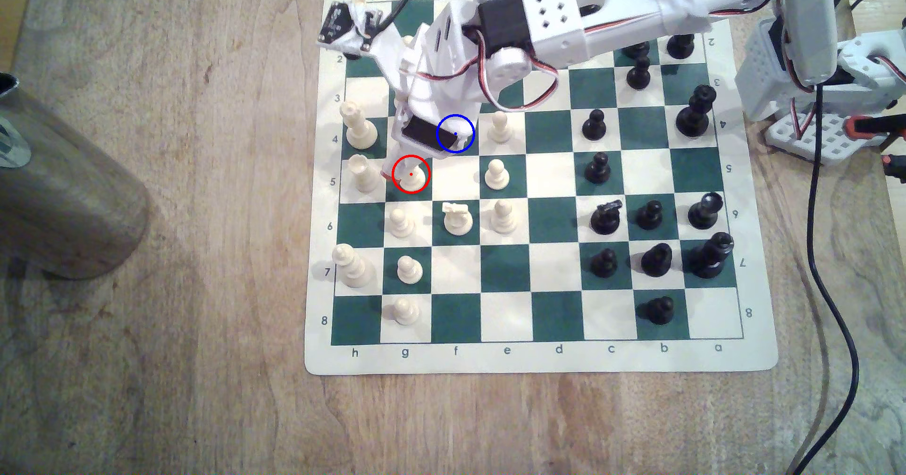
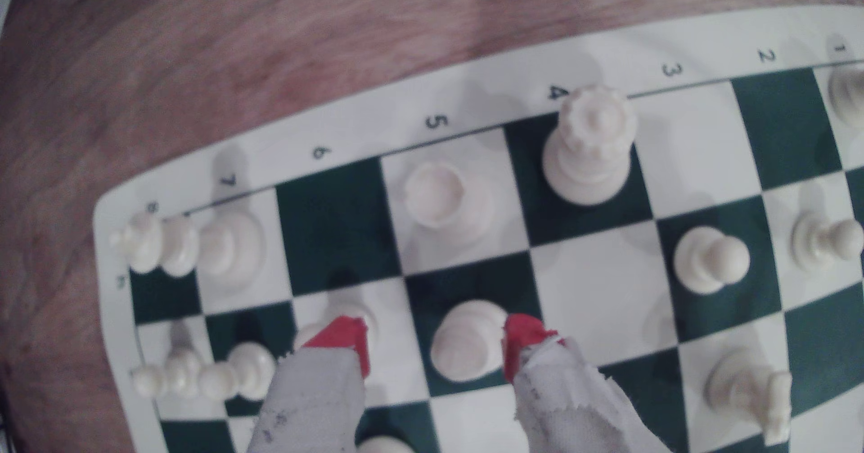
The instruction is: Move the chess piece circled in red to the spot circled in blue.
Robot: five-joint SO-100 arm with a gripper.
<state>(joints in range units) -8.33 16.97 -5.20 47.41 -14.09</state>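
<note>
Wrist view: bishop point(image 2: 467, 341) between parted tool point(image 2: 435, 345) fingers.

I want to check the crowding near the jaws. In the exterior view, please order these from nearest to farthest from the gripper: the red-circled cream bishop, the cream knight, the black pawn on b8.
1. The cream bishop, on green g5, between the open jaws of the gripper.
2. The cream knight, on f6, one row toward the view's bottom, slightly right.
3. The black pawn, on b8, far toward the view's lower right.
</note>
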